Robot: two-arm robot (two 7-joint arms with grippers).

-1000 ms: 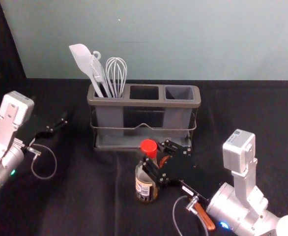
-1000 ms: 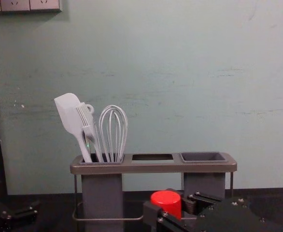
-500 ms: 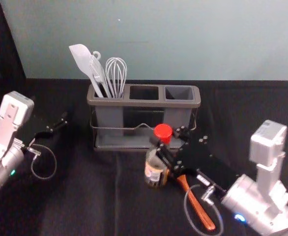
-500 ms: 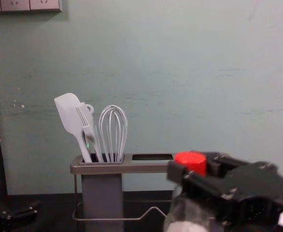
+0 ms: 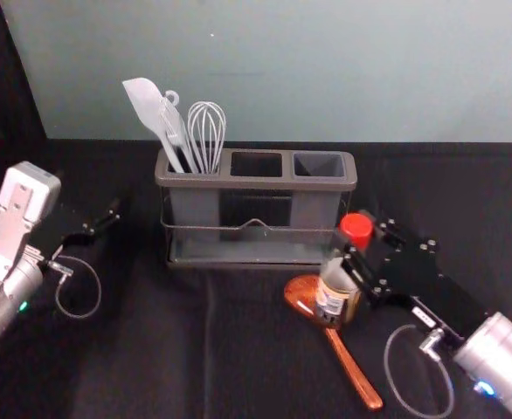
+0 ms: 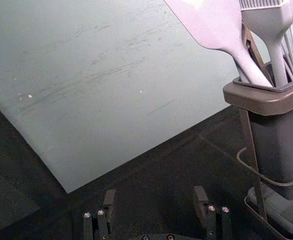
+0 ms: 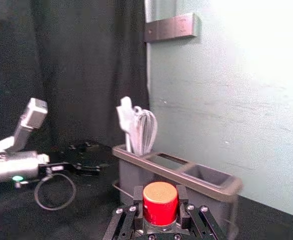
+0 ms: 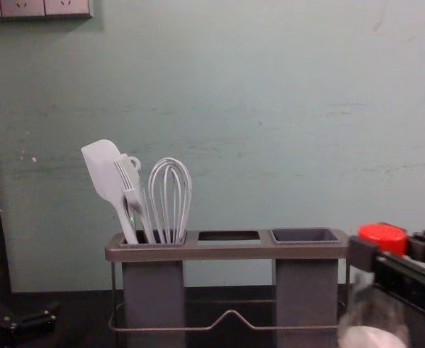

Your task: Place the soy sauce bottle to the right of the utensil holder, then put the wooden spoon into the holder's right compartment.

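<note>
Right pincer (image 7: 160,197) grips the soy sauce bottle (image 5: 332,301), seemingly by its neck, base free for landing right of the utensil holder (image 5: 263,183), wooden spoon (image 5: 349,367) in front, left pincer (image 6: 154,202) parked open at left.

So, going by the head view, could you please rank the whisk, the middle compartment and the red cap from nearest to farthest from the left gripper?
From the left gripper:
1. Whisk, standing in the left compartment.
2. Middle compartment, farther right.
3. Red cap, farthest right, on the soy sauce bottle held by the right gripper.
</note>
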